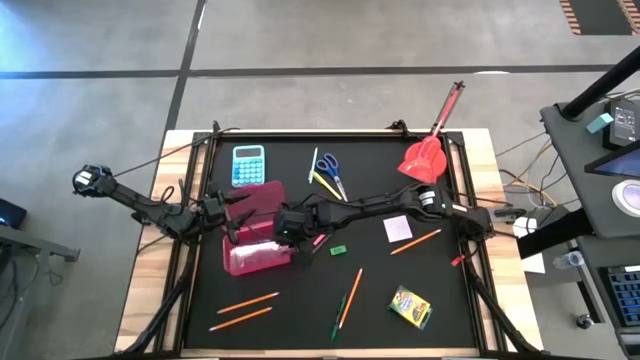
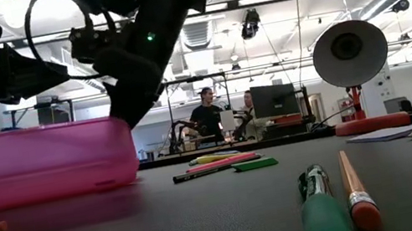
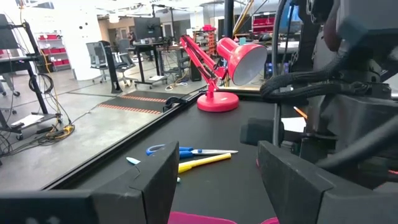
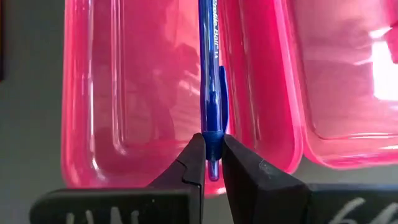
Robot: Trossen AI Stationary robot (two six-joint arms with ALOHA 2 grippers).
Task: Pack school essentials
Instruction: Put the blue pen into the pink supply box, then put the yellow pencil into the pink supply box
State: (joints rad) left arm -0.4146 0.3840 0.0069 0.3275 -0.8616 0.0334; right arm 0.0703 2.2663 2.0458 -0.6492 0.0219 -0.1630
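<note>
Both dark arms are reaching in toward the pink case, which is lying open left of the frame's centre. The right gripper is hovering over its right edge, the left gripper at its left side. A blue calculator is sitting above, blue-handled scissors are lying upper centre, orange pencils are resting lower left, and a crayon box is lying lower right.

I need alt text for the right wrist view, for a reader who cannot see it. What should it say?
The right gripper, shut on a blue pen, holds it lengthwise over the open pink case. The transparent case, with two shallow halves, fills nearly the whole picture, and only a strip of dark table shows beside it.
</note>
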